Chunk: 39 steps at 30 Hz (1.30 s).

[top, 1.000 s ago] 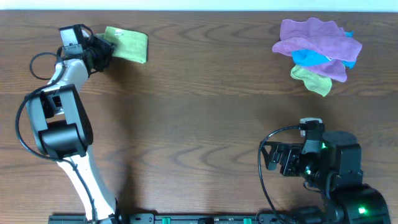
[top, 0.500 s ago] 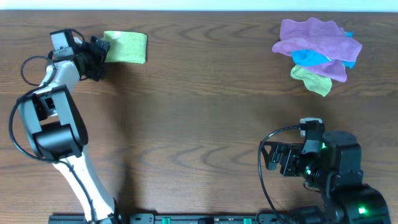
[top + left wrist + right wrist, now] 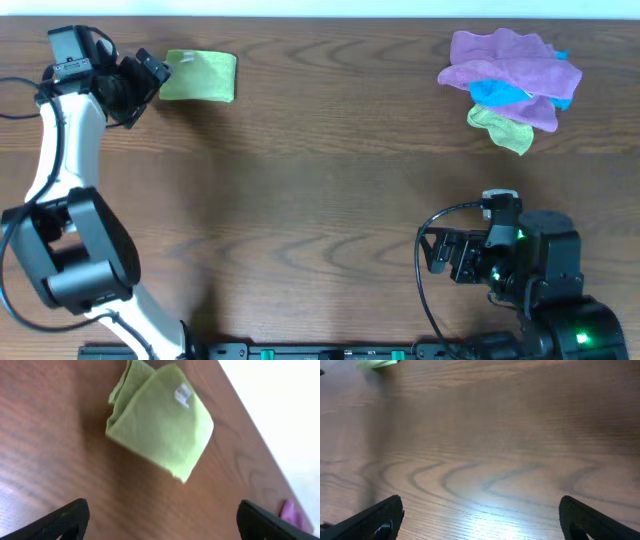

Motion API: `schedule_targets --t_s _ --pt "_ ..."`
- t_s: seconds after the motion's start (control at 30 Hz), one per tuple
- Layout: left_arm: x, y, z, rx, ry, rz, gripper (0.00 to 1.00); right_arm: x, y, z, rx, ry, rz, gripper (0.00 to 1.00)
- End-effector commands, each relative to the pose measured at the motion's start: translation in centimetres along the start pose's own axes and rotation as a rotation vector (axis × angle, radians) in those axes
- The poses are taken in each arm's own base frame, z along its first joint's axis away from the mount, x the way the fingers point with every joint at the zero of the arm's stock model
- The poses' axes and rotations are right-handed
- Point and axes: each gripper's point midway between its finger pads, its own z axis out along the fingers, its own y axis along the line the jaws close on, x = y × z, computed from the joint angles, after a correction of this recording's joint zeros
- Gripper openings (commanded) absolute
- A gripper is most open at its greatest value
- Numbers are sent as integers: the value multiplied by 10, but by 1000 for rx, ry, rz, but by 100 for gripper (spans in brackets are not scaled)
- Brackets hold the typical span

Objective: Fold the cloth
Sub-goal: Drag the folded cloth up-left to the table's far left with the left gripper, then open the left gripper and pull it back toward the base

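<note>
The cloth (image 3: 199,76) is a lime-green towel lying folded into a small rectangle at the table's far left. In the left wrist view the cloth (image 3: 161,421) shows its stacked layers and a small white tag on top. My left gripper (image 3: 153,75) stands open just left of it, apart from the fabric, and the left gripper (image 3: 161,519) has only bare wood between its fingertips. My right gripper (image 3: 434,256) rests open at the near right, far from the cloth. The right gripper (image 3: 481,517) is empty, and a corner of the cloth (image 3: 379,363) shows at that view's top left.
A heap of purple, blue and dull green cloths (image 3: 512,82) lies at the far right. The table's back edge (image 3: 320,18) runs close behind the folded towel. The right arm's base (image 3: 545,280) fills the near right corner.
My left gripper has opened and let go of the cloth, then drawn back to the left. The cloth has settled flat. The right arm has not moved.
</note>
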Motion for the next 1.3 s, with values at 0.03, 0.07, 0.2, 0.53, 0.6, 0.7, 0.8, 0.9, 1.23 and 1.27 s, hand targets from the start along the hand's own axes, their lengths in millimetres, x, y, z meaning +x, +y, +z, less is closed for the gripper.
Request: schedule_targets --t_s 0.03,0.07,0.2,0.53,0.6,0.7,0.8,0.9,1.23,1.27 --pt "11 -21 -23 4 1 126 95 1 -2 1 0 2 22 99" --pt "15 -26 -27 3 6 140 96 1 -2 1 0 2 22 99" --pt "34 -46 -46 -9 6 210 96 1 -2 1 0 2 22 99" --pt "67 -95 -116 48 -65 378 95 1 -2 1 0 2 22 99" --pt "69 -99 -130 59 -84 414 96 1 -2 1 0 2 22 99" --pt "84 -93 -145 42 -56 427 95 1 -2 1 0 2 22 99" --pt "104 -86 -161 22 -14 475 95 1 -2 1 0 2 22 99" --pt "120 -81 -176 4 5 522 95 1 -2 1 0 2 22 99" --pt "157 -71 -207 24 -17 624 95 1 -2 1 0 2 22 99" --pt "161 -70 -208 32 -25 631 95 1 -2 1 0 2 22 99"
